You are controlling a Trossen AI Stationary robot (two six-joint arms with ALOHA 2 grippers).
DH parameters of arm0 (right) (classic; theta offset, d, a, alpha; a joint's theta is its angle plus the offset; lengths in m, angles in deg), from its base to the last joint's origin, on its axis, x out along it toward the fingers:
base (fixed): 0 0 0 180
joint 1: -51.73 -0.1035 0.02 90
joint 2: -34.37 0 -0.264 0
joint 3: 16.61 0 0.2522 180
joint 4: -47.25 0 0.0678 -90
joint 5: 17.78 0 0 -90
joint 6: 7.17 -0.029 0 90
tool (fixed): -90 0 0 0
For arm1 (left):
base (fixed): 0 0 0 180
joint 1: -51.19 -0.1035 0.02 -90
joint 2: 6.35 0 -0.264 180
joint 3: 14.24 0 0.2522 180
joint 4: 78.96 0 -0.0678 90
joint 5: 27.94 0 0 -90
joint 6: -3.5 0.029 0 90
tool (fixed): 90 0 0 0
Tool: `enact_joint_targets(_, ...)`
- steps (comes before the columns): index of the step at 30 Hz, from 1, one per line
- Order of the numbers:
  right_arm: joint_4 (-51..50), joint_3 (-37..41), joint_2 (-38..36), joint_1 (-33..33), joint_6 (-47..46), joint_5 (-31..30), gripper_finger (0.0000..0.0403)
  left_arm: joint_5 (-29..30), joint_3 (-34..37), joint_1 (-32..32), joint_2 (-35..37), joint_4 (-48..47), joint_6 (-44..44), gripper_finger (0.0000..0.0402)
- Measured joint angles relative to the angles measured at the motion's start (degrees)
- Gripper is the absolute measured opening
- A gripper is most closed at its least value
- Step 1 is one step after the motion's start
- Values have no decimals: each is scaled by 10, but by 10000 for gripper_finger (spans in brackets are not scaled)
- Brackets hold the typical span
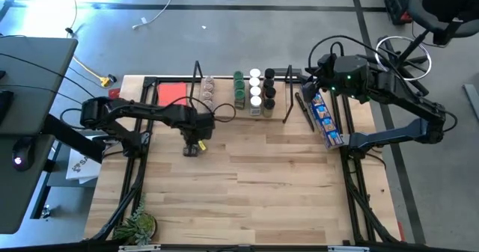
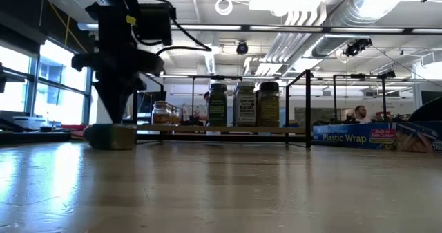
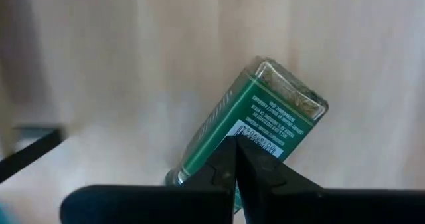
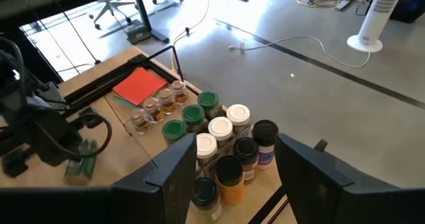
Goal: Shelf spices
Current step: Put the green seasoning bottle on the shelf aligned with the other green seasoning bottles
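Lying flat on the table (image 1: pixel 247 200) before the shelf (image 1: pixel 224 111), a green-labelled spice jar (image 3: pixel 252 127) is met by fully closed left gripper (image 3: pixel 236 159) fingers above it, nothing visibly clamped; reopening and straddling is advised. Right gripper (image 4: pixel 226 167) waits parted, empty.

open board in front of the shelf (image 1: pixel 241 111)

table (image 1: pixel 247 200) bare wood there, except a lying green jar (image 1: pixel 193 148) under the left arm; on the shelf, spice jars (image 1: pixel 254 91) crowd its middle, black wire frames closing both ends.

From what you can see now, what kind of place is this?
Probably an open-plan office or lab: exposed ceiling ducts, rolling office chairs, and cables across a grey floor.
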Motion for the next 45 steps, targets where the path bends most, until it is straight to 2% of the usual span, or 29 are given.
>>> enact_joint_targets(3,0,0,0,0,6,0,197,-57,-14,8,-4,68,-118,1)
enact_joint_targets(7,-3,0,0,0,11,2,197,-92,-45,11,-8,190,-305,1)
enact_joint_targets(10,-6,0,0,0,37,13,197,-83,-92,15,-8,217,-345,1)
enact_joint_targets(15,-8,0,1,0,80,52,197,-63,-145,38,-7,141,-252,1)
enact_joint_targets(20,-21,0,6,0,71,98,197,-97,-144,60,-11,130,-124,29)
enact_joint_targets(24,-37,0,10,-7,29,105,197,-114,-144,67,-37,132,-67,93)
enact_joint_targets(31,-30,0,16,-29,-83,105,197,-126,-144,65,-119,155,27,237)
enact_joint_targets(35,-30,0,19,-50,-161,104,197,-122,-144,65,-164,166,53,293)
enact_joint_targets(39,-26,0,21,-86,-241,81,197,-85,-144,65,-203,172,53,307)
enact_joint_targets(45,-6,0,26,-151,-306,8,197,-111,-147,68,-223,189,36,308)
